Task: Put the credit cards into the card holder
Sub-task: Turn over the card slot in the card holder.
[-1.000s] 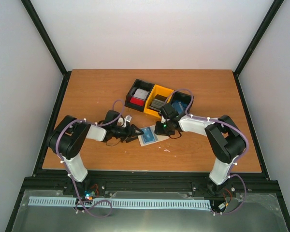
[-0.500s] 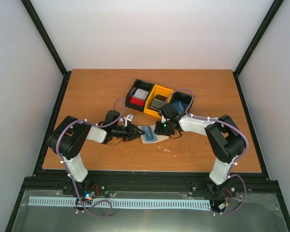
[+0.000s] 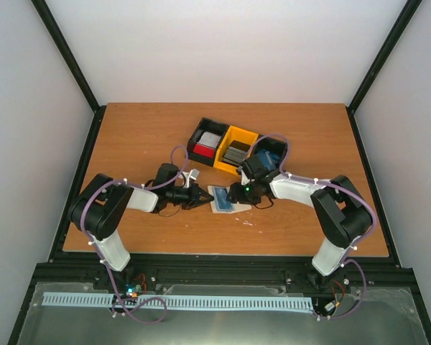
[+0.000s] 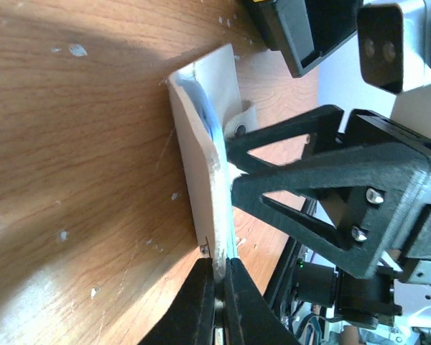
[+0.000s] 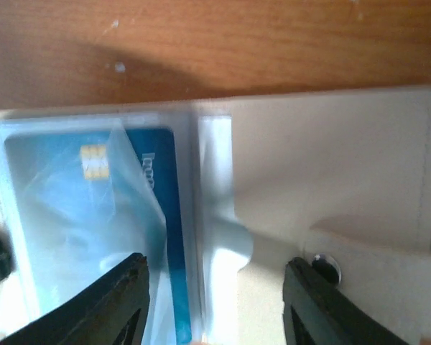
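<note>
Your left pincer [image 4: 219, 267] is clamped together on the lifted edge of the flat beige folding card holder [image 3: 223, 199], which lies open on the wooden counter [image 3: 144, 136]. A pale blue plastic credit card [image 5: 154, 208] sits in its clear pocket [image 5: 29, 237]. Your right pincer [image 5: 215, 295] stands apart just above it.

A robotics lab test cell — plain white panels [image 3: 223, 50] in black framing [image 3: 65, 54] enclose a wooden table [image 3: 144, 129]; 2 machines, the left arm [image 3: 104, 215] and right arm [image 3: 337, 215], stand bolted at its near edge above loose wiring [image 3: 136, 305].
</note>
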Action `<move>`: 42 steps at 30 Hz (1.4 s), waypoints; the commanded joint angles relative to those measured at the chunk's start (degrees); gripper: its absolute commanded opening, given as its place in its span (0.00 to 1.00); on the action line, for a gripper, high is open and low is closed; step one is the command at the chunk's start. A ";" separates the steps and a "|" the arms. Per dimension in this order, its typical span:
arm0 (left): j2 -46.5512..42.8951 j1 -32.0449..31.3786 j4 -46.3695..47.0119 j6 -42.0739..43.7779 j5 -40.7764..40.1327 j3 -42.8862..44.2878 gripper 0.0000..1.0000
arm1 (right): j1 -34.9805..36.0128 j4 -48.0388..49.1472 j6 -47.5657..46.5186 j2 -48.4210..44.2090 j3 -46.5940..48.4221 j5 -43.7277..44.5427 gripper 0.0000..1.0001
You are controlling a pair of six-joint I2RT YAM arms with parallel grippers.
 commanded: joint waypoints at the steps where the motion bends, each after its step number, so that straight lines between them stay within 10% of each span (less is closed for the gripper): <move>1: -1.89 -0.32 -2.46 4.56 -1.27 2.71 0.01 | 0.15 -3.48 -2.30 -3.92 -1.69 -1.60 0.54; 42: -1.24 -0.31 -8.01 7.39 -0.82 4.63 0.01 | 11.14 -8.46 -13.62 -1.63 4.54 13.31 0.65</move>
